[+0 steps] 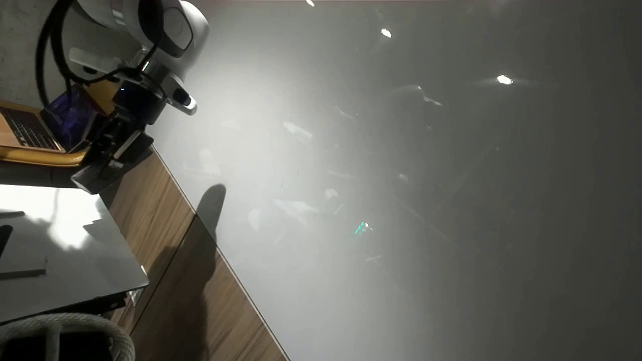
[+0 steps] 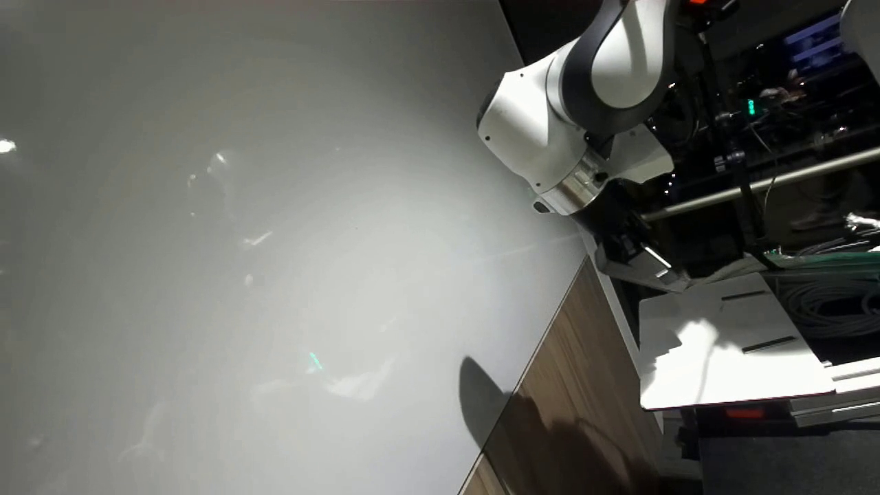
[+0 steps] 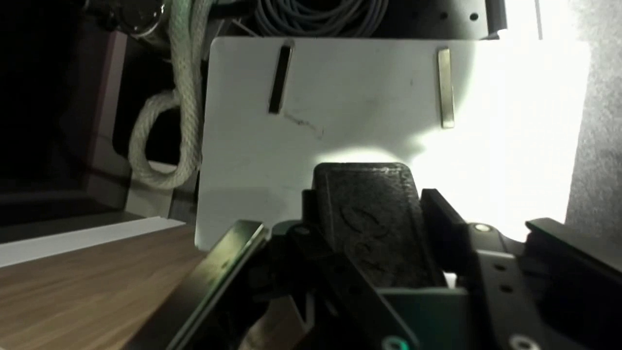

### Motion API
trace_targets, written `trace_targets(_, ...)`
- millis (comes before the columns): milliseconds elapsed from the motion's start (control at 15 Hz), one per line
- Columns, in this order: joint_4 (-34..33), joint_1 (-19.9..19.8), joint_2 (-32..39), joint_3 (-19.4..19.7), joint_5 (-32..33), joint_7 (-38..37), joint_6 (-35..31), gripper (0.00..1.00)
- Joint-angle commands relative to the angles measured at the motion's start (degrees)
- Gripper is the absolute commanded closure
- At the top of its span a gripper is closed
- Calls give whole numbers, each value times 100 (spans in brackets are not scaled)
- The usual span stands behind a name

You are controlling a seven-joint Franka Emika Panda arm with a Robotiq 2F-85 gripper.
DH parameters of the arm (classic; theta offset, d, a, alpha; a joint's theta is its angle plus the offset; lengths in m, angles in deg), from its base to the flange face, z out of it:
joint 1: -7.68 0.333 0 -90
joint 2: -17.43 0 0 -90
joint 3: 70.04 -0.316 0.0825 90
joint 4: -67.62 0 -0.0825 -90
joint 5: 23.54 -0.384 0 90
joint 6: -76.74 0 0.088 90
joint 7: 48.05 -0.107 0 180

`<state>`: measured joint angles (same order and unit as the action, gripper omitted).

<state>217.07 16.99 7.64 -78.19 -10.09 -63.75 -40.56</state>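
Seen in the wrist view, the Robotiq gripper (image 3: 373,211) is pinching a dark rectangular block (image 3: 376,228) near a white panel (image 3: 364,73); a laptop keyboard (image 1: 30,129) is appearing only in an exterior view.

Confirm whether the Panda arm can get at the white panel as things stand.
Likely yes: in the wrist view the white panel lies beyond the fingers, with only the dark block they grip showing between. That block juts past their tips, so it would probably touch first.

Room above panel (image 3: 243,146), rope (image 3: 189,107) alongside
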Motion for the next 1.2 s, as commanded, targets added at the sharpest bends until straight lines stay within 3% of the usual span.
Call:
trace_targets(0,419,-157,-183,91,-281,443,90,72)
trace_targets(800,764,-337,36,238,-1028,974,157,72)
trace_targets(1067,620,-396,119,245,-906,928,240,72)
trace_targets(1133,591,-404,150,242,-907,905,239,34)
